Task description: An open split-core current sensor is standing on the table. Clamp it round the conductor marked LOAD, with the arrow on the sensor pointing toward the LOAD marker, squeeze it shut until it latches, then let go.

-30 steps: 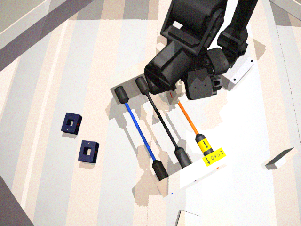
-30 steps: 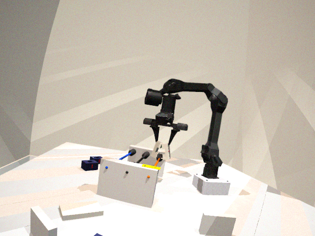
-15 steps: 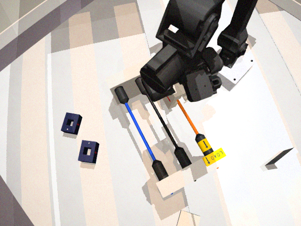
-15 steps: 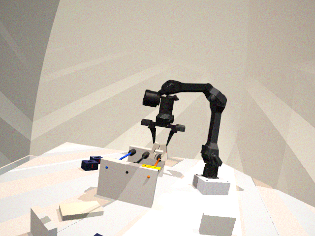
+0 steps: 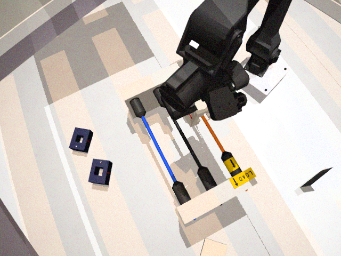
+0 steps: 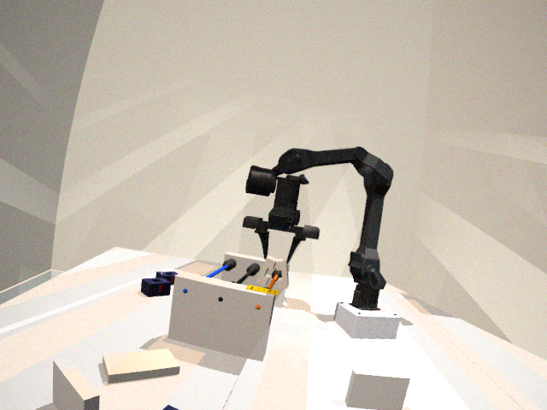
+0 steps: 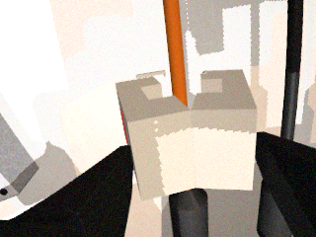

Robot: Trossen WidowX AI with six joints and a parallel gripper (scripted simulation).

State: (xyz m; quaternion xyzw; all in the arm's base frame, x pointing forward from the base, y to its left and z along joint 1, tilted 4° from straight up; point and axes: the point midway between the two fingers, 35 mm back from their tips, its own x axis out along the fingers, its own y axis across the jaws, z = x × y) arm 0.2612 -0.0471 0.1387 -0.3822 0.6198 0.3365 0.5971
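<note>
The tool (image 5: 196,112) (image 6: 277,259) (image 7: 194,153) is clamped on the pale sensor (image 5: 192,120) (image 6: 283,268) (image 7: 163,153), one finger against each side. The sensor is above the desk (image 5: 115,165) (image 6: 291,348), astride the orange rod (image 5: 213,135) (image 6: 273,281) (image 7: 175,49), its two halves spread at the bottom and joined along the top. In the wrist view, the rod runs into the gap between them. Whether it touches either half, I cannot tell.

A red mark shows on one side of the sensor; its arrowhead is too small to read. The yellow LOAD marker (image 5: 242,177) (image 6: 262,289) sits at the rod's near end, on the near wall (image 5: 206,204) (image 6: 220,318) in the exterior view. The black rod (image 5: 187,142) (image 6: 242,277) (image 7: 294,39) lies between the orange rod and the blue rod (image 5: 158,147) (image 6: 218,271). Beyond the blue rod, two dark blue blocks stand apart on the desk.
</note>
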